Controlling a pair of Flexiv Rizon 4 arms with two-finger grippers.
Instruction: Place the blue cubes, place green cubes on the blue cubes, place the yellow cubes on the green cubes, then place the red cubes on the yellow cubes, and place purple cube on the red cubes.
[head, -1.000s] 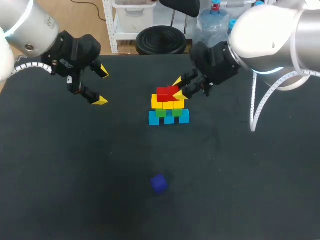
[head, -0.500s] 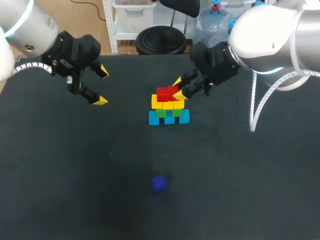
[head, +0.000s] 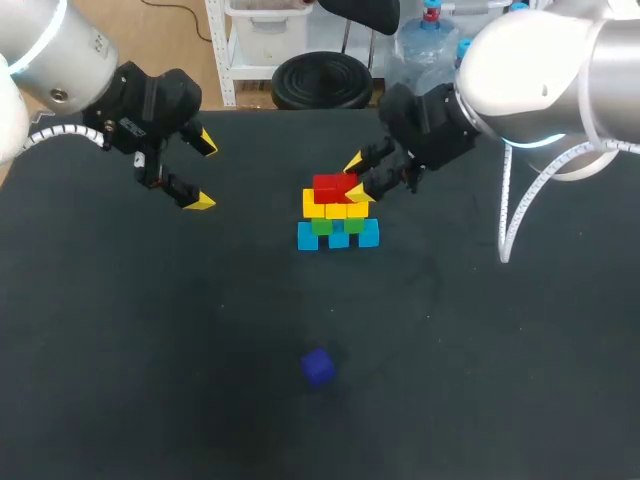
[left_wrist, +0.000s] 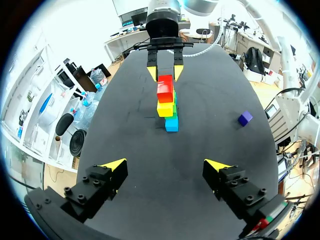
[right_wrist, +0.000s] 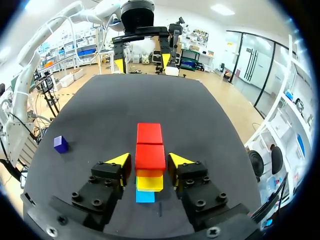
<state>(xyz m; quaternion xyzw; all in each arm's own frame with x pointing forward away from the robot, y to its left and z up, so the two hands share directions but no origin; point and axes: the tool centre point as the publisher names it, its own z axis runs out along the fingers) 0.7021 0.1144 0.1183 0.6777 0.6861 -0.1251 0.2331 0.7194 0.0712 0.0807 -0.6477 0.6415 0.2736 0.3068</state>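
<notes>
Two red cubes show distinctly in right wrist view, one between right gripper's parted, untouching fingers; left gripper gapes upper left.

The left arm enters from the rear left corner. The left tool hangs off to that side, angled inward, with its yellow-tipped fingers spread wide. The right arm enters from the rear right, wrist bent down. The right tool sits near the middle, its fingers parted more narrowly.
</notes>
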